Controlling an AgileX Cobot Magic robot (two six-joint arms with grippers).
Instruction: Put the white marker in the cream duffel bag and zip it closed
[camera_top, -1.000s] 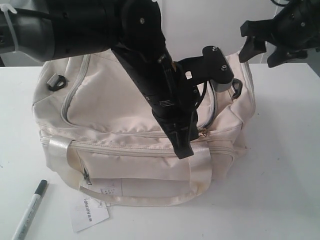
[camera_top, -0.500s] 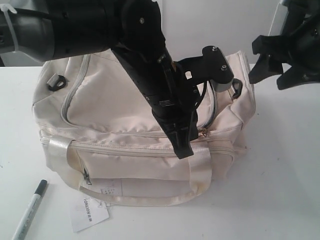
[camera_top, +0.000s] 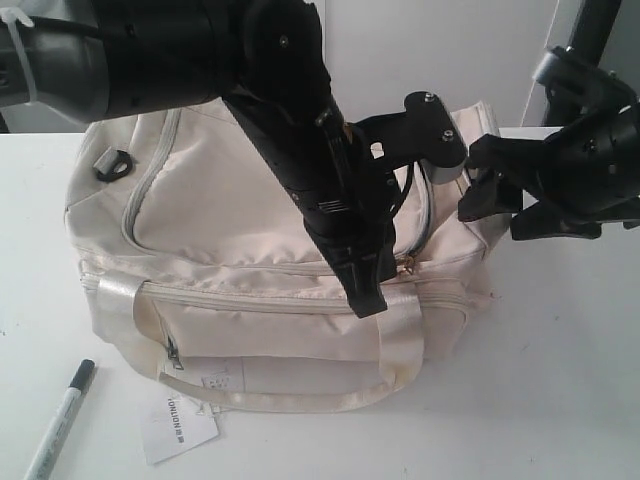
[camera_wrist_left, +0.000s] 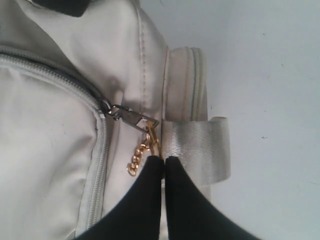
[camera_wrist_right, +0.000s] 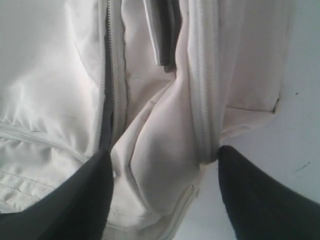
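The marker (camera_top: 58, 420) lies on the counter (camera_top: 570, 380) at the near left corner. It is just beside the bag's paper tag (camera_top: 178, 425) and well apart from both arms. It looks light, stiff and smooth, so it may roll or skid under a careless touch. A pinch across the middle of the barrel, clear of the dark cap, seems the safest hold.

The bag (camera_top: 230, 220) sits mid-counter. Its cloth is soft and shiny and will likely slump and slide when tugged, so one end probably needs steadying while the zipper runs. The small metal pull is the sensible place to grip it.

The left gripper (camera_wrist_left: 164, 161) reaches across the bag to its right end. Its jaws are pressed together on the gold ring of the zipper pull (camera_wrist_left: 131, 114), close to the shiny handle (camera_wrist_left: 197, 145). The right gripper (camera_wrist_right: 164, 150) hovers at that same end with its jaws wide, holding nothing, and bunched cloth shows between them.

The marker is not yet inside, and the opening step appears to be in hand.
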